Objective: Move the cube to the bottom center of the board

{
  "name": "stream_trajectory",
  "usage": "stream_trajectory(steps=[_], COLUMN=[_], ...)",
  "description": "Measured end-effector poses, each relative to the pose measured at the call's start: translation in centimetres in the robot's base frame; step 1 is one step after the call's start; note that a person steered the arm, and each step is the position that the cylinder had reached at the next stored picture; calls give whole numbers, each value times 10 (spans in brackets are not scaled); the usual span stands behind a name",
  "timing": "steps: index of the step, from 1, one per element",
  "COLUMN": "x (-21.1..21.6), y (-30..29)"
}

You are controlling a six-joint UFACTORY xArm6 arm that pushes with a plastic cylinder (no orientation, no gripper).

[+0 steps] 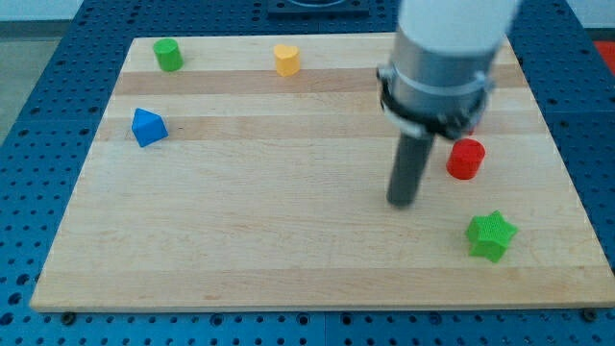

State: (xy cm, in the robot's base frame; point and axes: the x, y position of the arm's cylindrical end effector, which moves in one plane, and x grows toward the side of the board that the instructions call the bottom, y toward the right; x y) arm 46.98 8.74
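Toward nine o'clock on the table (288, 250) sits a blue triangular block, and no cube is at the bottom centre, so the task looks unstarted. The tip (402, 201) rests near four o'clock, beside the red cylinder (465, 159). No gripper is fitted.

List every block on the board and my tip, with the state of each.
blue block: view's left, untouched
green cylinder: top left, upright
yellow block: top edge, untouched
red cylinder: upright, right of my tip
green star block: bottom right
my tip: on the board, touching no block
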Motion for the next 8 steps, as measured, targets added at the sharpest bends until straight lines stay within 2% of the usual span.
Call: stream_trajectory(steps=[1,2,3,4,6,7,8], x=[-107,-172,-185,-182,-105,-136,-154], y=[26,-5,60,106,-30,-23,38])
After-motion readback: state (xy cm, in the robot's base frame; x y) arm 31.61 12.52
